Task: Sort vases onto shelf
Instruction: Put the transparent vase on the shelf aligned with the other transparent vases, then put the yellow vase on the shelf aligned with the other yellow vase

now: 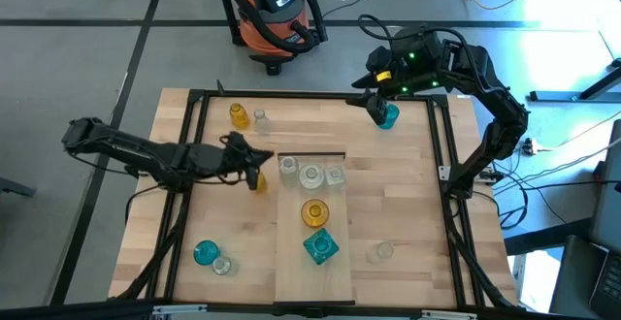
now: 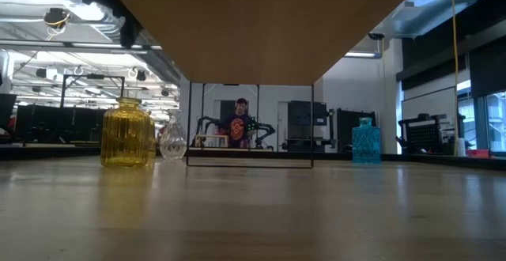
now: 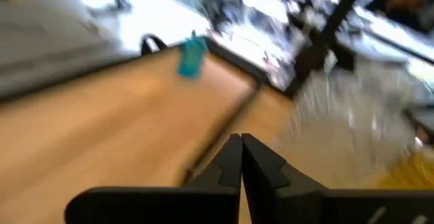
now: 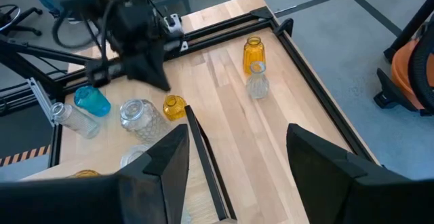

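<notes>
The shelf [image 1: 312, 281] is a pale plank with a black bar [image 1: 312, 152] at its far end. Three clear vases [image 1: 310, 176], an amber vase [image 1: 314, 211] and a teal square vase [image 1: 320, 247] stand on it. My left gripper [image 1: 260, 162] [image 3: 241, 153] is shut on nothing, high above a small yellow vase [image 1: 256, 180] [image 4: 174, 107] on the table. My right gripper [image 1: 376, 107] [image 4: 237, 163] is open, above a teal vase [image 1: 389, 117] [image 2: 365, 141] standing near the far right corner.
An amber vase [image 1: 239, 114] and a clear vase [image 1: 260, 118] stand near the far left corner. A teal round vase [image 1: 205, 253] and clear vase [image 1: 223, 265] stand near left, another clear vase [image 1: 383, 252] near right. Black frame rails [image 1: 189, 145] border the table. A person [image 2: 239, 126] shows beyond.
</notes>
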Tool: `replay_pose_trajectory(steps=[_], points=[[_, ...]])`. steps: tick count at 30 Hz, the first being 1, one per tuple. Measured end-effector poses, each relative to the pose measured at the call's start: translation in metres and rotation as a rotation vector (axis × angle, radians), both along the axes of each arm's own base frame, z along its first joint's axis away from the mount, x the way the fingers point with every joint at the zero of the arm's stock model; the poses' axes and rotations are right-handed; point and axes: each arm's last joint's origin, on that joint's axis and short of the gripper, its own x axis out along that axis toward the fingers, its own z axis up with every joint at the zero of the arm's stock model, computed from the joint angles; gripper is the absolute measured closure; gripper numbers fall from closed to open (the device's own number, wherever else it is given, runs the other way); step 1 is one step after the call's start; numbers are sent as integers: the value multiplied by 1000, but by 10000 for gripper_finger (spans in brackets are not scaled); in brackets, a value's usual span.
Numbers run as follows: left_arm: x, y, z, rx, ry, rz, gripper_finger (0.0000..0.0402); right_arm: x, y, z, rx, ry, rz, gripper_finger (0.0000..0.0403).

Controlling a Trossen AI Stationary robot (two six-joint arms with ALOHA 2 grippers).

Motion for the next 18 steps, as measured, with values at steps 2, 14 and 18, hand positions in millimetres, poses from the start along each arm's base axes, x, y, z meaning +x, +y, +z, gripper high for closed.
replay_pose_trajectory(steps=[2,14,18], points=[[-8,4,6,45,-8,48,401,0,0,0,0,0,0,198],[-33,83,-5,26,213,38,383,1,0,1,-23,-12,15,198],[-42,110,-2,110,300,83,335,1,1,1,-9,-15,35,198]])
